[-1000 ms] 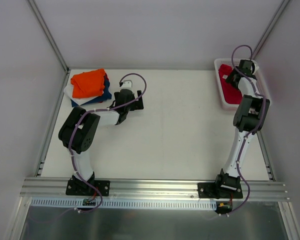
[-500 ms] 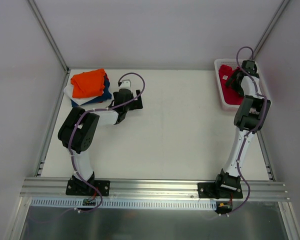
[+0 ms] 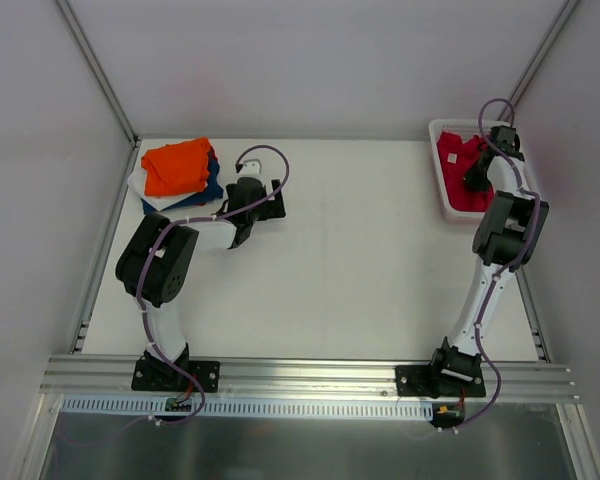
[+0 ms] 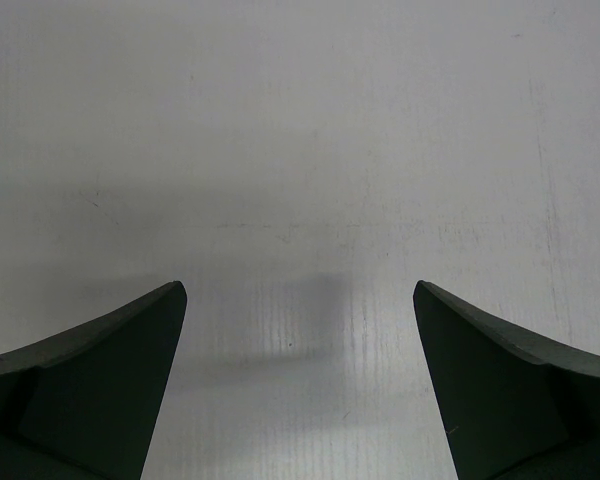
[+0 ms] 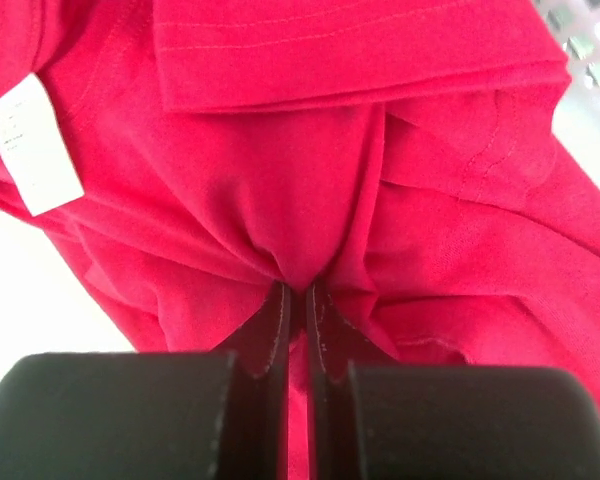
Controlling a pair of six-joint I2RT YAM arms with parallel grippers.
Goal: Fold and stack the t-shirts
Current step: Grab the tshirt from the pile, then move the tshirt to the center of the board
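One crimson-red cloth t-shirt (image 5: pixel 430 230): soft, limp, will likely drape.
Right claw (image 5: pixel 298 296): pinching a bunched mid-cloth fold.
Left claw (image 4: pixel 298 290): spread above white table (image 4: pixel 300 120).

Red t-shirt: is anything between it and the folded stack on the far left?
The right gripper is shut on the red t-shirt inside the basket, so its wall comes first. The left gripper, open, rests beside the stack, on that path.
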